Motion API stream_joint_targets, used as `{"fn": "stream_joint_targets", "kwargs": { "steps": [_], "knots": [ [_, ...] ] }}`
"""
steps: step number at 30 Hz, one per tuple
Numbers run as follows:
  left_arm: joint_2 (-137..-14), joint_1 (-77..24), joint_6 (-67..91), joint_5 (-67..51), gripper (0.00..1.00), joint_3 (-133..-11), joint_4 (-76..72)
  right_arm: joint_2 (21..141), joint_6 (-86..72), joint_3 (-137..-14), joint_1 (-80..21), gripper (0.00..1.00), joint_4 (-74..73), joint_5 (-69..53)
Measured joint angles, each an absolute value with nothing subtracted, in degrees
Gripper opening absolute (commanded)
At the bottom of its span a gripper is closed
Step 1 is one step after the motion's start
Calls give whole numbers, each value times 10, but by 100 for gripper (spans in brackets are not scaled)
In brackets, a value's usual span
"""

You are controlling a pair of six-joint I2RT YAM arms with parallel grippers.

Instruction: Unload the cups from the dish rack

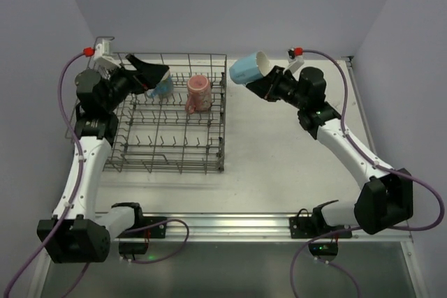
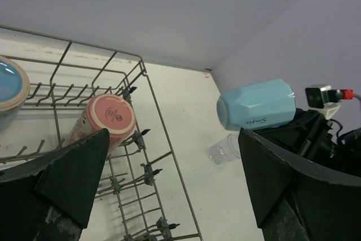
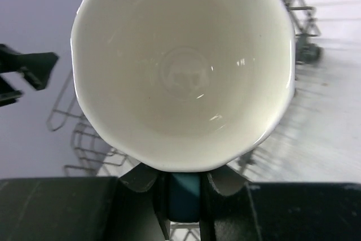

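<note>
The grey wire dish rack (image 1: pixel 167 167) sits at the left of the table. In it a pink mug (image 1: pixel 199 93) leans on the tines, and a blue mug (image 1: pixel 162 88) lies in the back left corner. My left gripper (image 1: pixel 155 77) hovers open over that blue mug, holding nothing. In the left wrist view its open jaws (image 2: pixel 175 179) frame the pink mug (image 2: pixel 107 118) and the rack's right rim (image 2: pixel 163 122). My right gripper (image 1: pixel 260 79) is shut on the handle of the light blue mug (image 1: pixel 246 70), held tilted in the air just right of the rack. Its white inside (image 3: pixel 183 66) fills the right wrist view. A clear glass (image 2: pixel 224 149) stands on the table below it.
The white table (image 1: pixel 279 165) stretches to the right of the rack. Purple walls close the back and both sides. A metal rail (image 1: pixel 230 225) with both arm bases runs along the near edge.
</note>
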State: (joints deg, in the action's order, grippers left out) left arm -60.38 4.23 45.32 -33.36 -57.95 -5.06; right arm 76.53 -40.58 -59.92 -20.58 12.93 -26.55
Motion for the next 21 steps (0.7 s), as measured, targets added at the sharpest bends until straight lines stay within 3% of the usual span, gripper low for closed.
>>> {"fn": "stream_joint_targets", "kwargs": {
  "steps": [9, 21],
  "knots": [
    [-751, -80, 322, -199, 100, -689, 128, 865, -303, -713, -187, 0, -88, -116],
    [-846, -136, 244, -41, 100, -790, 233, 975, -241, -741, -185, 0, -159, 22]
  ]
}}
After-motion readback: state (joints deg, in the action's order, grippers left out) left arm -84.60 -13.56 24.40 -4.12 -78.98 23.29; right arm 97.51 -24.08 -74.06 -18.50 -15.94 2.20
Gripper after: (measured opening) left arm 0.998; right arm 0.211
